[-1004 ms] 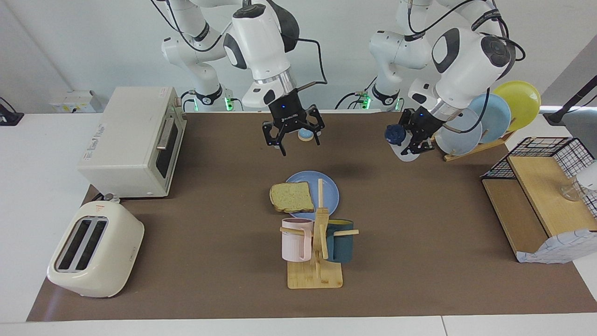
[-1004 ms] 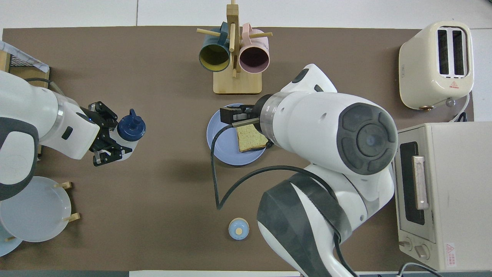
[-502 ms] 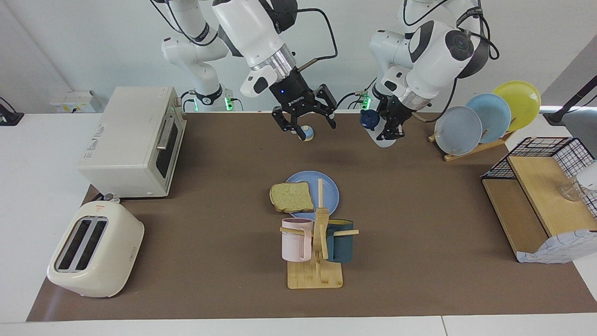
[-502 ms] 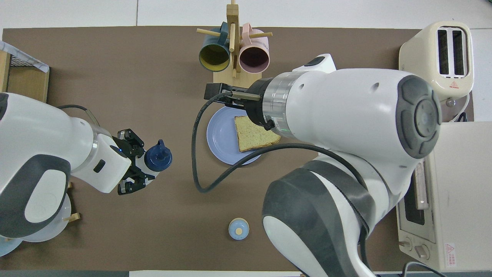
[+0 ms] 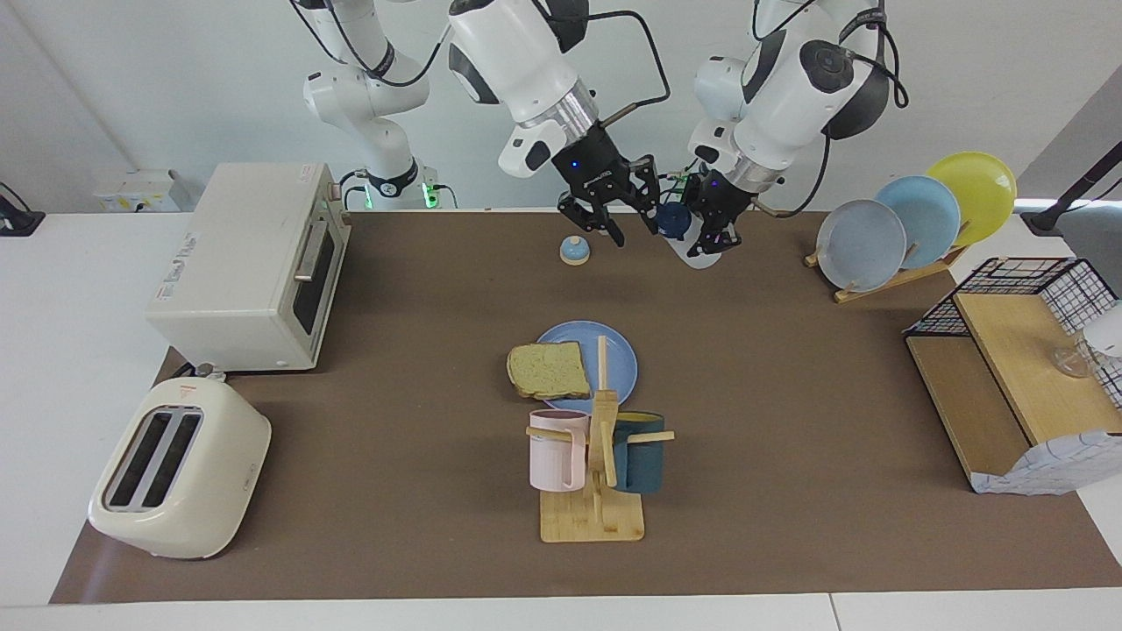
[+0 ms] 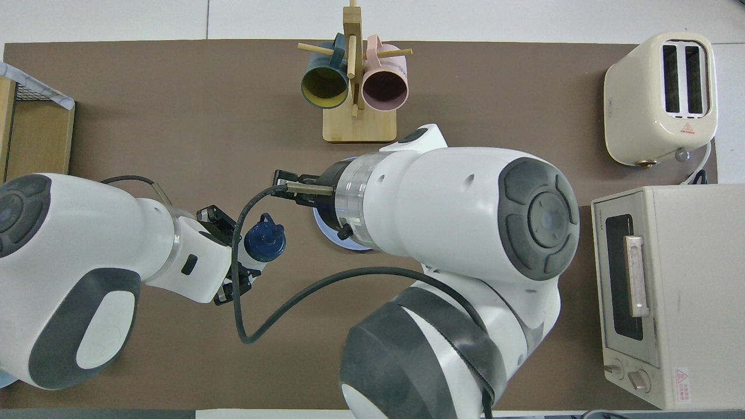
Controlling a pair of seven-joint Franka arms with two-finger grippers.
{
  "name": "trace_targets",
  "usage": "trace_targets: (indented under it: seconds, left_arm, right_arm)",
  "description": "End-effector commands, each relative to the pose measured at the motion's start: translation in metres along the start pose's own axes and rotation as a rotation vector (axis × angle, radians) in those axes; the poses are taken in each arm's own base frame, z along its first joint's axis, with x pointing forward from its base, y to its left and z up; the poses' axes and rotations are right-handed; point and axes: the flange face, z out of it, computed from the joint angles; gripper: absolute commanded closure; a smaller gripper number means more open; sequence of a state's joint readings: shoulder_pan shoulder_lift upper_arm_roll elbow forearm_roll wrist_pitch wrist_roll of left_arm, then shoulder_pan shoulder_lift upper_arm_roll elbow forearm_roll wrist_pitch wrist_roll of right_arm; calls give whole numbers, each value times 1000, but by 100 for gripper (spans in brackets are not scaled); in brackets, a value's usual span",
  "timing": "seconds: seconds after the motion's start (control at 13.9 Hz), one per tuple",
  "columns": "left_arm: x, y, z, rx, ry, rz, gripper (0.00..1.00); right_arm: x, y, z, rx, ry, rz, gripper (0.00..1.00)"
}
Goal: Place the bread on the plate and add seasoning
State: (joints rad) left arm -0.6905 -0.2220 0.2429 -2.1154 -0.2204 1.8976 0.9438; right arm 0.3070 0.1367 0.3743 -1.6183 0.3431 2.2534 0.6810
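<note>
The bread [image 5: 548,370] lies on the periwinkle plate [image 5: 622,358] in the middle of the table, overhanging its rim toward the right arm's end. My left gripper [image 5: 708,238] is shut on the seasoning bottle [image 5: 672,219] and holds it tilted in the air, over the table beside the plate, on the left arm's side, cap toward the right arm's end. My right gripper [image 5: 633,228] is open right beside the cap, also in the air. In the overhead view the bottle's cap [image 6: 265,243] shows. The right arm hides the bread and most of the plate [image 6: 343,245].
A small blue-domed bell [image 5: 574,251] sits near the robots. A wooden mug rack [image 5: 592,517] with a pink and a teal mug stands beside the plate. A toaster [image 5: 180,469] and toaster oven [image 5: 250,263] are at the right arm's end. A plate rack [image 5: 912,219] and wooden shelf [image 5: 1017,368] are at the left arm's end.
The left gripper carried the bottle toward the table's middle. The right gripper rose and swung toward the left arm's end, and is now beside the bottle's cap. Bread and plate have not moved.
</note>
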Motion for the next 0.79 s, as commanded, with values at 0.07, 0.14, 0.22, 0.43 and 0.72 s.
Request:
trace_targets:
  seconds: [0.07, 0.14, 0.22, 0.43, 0.72]
  left_arm:
    - [-5, 5, -1, 15, 24, -21, 100]
    - [-5, 4, -1, 15, 24, -22, 100]
    - [-5, 4, -1, 15, 24, -22, 100]
    - [-7, 3, -2, 16, 30, -28, 100]
    - [-6, 3, -2, 18, 33, -29, 100]
  right_arm:
    - [-14, -9, -23, -22, -26, -16, 48]
    - [-19, -9, -21, -39, -42, -31, 49]
    - [-21, -8, -19, -56, -39, -43, 50]
    - [-33, -15, -15, -53, -46, -59, 60]
    - [-31, -14, -13, -51, -40, -58, 70]
